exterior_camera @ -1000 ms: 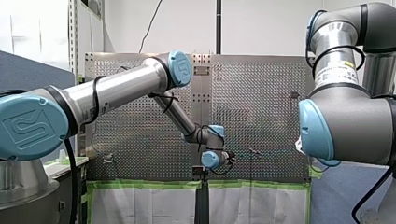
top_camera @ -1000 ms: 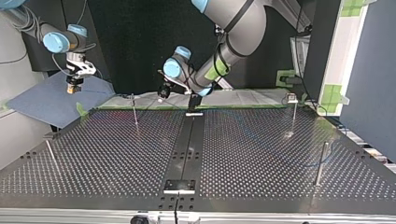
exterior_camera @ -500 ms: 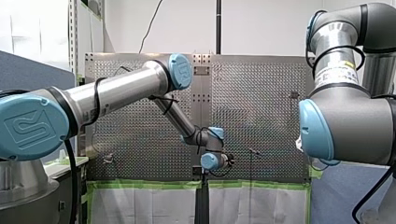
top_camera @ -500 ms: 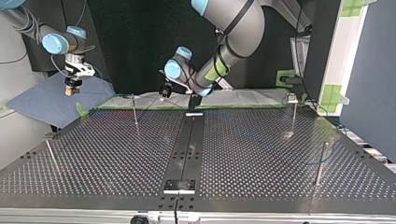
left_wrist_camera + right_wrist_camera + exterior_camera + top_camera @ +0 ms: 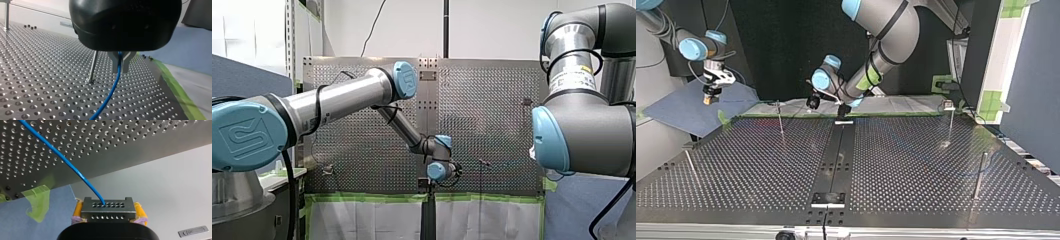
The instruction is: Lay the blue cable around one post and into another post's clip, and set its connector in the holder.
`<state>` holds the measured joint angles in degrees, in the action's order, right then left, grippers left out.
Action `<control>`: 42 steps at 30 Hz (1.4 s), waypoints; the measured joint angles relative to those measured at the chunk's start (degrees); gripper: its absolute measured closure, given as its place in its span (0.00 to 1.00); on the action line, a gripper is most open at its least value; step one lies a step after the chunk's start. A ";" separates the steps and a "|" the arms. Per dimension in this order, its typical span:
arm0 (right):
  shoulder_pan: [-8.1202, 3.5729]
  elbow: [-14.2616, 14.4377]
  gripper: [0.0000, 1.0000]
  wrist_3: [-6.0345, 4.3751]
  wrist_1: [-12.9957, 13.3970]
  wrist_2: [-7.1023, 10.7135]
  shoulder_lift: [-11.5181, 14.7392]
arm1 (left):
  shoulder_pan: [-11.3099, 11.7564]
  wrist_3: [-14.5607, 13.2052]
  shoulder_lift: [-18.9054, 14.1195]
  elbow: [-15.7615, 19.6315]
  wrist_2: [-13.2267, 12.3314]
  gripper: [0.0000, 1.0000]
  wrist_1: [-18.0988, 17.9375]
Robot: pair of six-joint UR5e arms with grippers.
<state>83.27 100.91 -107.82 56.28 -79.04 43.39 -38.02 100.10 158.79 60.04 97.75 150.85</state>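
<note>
1 cable (blue) in left gripper

The blue cable is thin and smooth. In the left wrist view it runs between the metal fingers of my left pincer, which grips it, and slopes down over the perforated bench, just beside a slim upright post. In the right wrist view its end enters the connector, a grey metal block with rows of small holes, clamped between the yellow pads of my right pincer.
</note>
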 joint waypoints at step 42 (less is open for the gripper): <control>-0.81 -4.96 1.00 0.36 -1.67 0.01 -0.26 | 1.13 -1.01 -0.04 -1.91 0.54 1.00 2.83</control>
<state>82.46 95.94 -107.46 54.61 -79.03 43.14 -36.89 99.09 158.76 58.13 98.28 153.68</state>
